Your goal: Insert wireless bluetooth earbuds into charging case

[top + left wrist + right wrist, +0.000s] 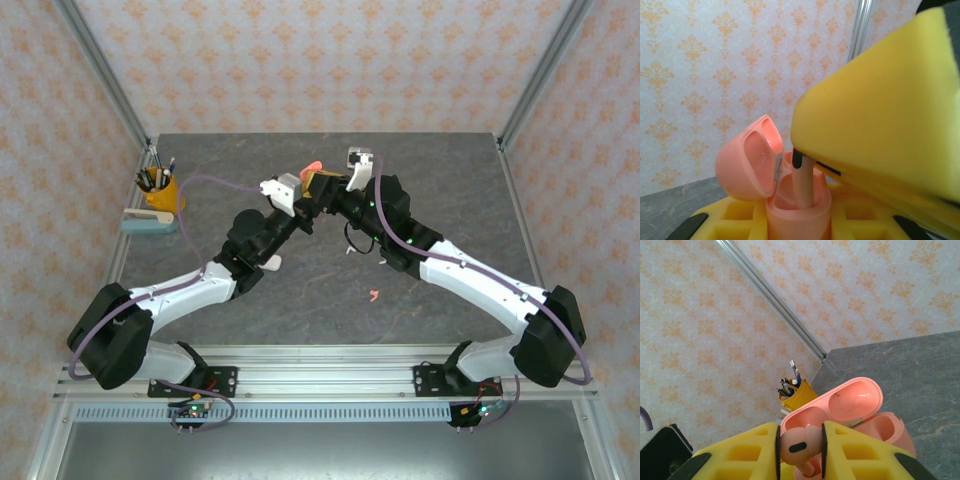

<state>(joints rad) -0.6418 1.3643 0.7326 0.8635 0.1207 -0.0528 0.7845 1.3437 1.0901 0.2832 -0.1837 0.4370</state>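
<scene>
**Earbud halfway in, plenty of ways to fumble this**

Left hand (796, 227) is clamped on the coral-pink pebble-shaped plastic charging case (799, 212), lid flipped open, bottom centre of the left wrist view. Right hand (800, 454) pinches a small coral-pink stemmed earbud (798, 444), stem dipping into one well.

My worry: if the stem goes in tilted it could jam on the rim, or the push could twist the case out of its grip.

The other well looks empty, far as I can tell. A second coral-pink earbud (373, 295) lies on the grey stone-look counter (300, 310), lower centre of the top view. The yellow round cup (799, 395) holds pens.
</scene>
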